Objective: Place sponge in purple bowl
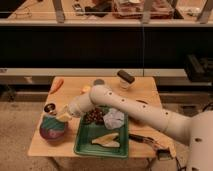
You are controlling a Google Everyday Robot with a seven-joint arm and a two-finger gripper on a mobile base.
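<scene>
This looks like a robot test area in an office or lab. A small wooden table (142, 92) stands on speckled flooring, with the pincer (61, 116) over its left side. Behind the table runs a dark glass partition (100, 47), with cluttered desks (105, 10) beyond it.

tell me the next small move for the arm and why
Probably finish opening the gripper and back away: it sits right above the purple bowl, with the teal sponge just under it at the bowl's top, so little lowering seems needed.
</scene>
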